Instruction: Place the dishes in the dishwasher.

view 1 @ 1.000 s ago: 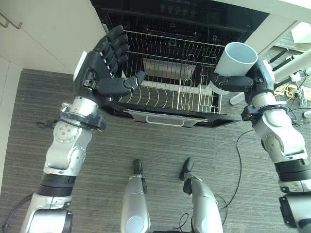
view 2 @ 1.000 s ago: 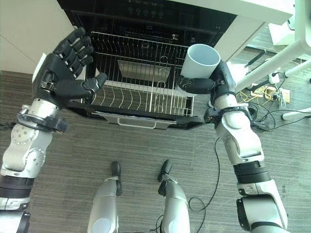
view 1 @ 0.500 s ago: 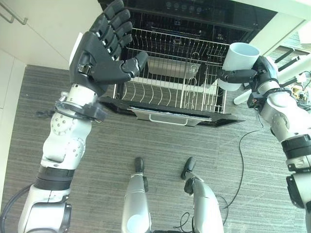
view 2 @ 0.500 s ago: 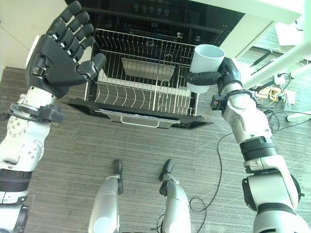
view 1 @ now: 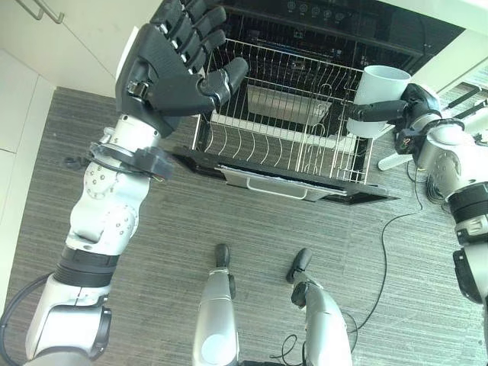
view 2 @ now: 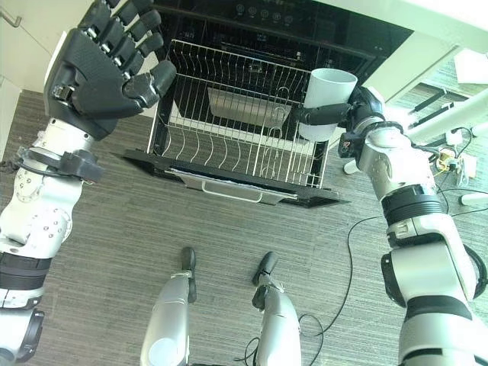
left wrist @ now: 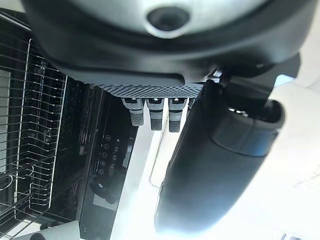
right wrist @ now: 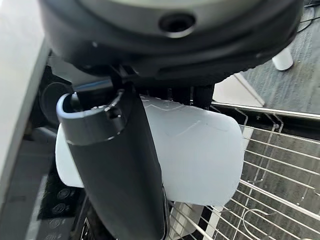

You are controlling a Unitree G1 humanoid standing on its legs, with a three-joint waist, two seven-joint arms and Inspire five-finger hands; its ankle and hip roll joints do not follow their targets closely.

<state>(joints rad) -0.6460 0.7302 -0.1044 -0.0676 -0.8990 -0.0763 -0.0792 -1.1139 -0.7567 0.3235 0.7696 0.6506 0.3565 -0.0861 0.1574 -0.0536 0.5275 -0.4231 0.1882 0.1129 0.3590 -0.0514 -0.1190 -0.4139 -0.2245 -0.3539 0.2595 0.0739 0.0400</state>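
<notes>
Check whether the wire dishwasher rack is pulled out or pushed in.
Pulled out. The silver wire dishwasher rack extends forward over the lowered black dishwasher door, its tines exposed, no dishes visible in it.

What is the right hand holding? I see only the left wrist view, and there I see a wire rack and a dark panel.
Observer: The right hand is curled round a white cup, thumb across its side.
Operator: Is the cup upright or tipped?
Observer: Tipped, with the open mouth leaning toward the dishwasher, as the right eye view shows.
Operator: Is it over the rack?
Observer: It is held at the right edge of the pulled-out wire rack, above the wires, not set down.
Operator: And my left hand?
Observer: The left hand is raised at the rack's left side, fingers straight, holding nothing.
</notes>
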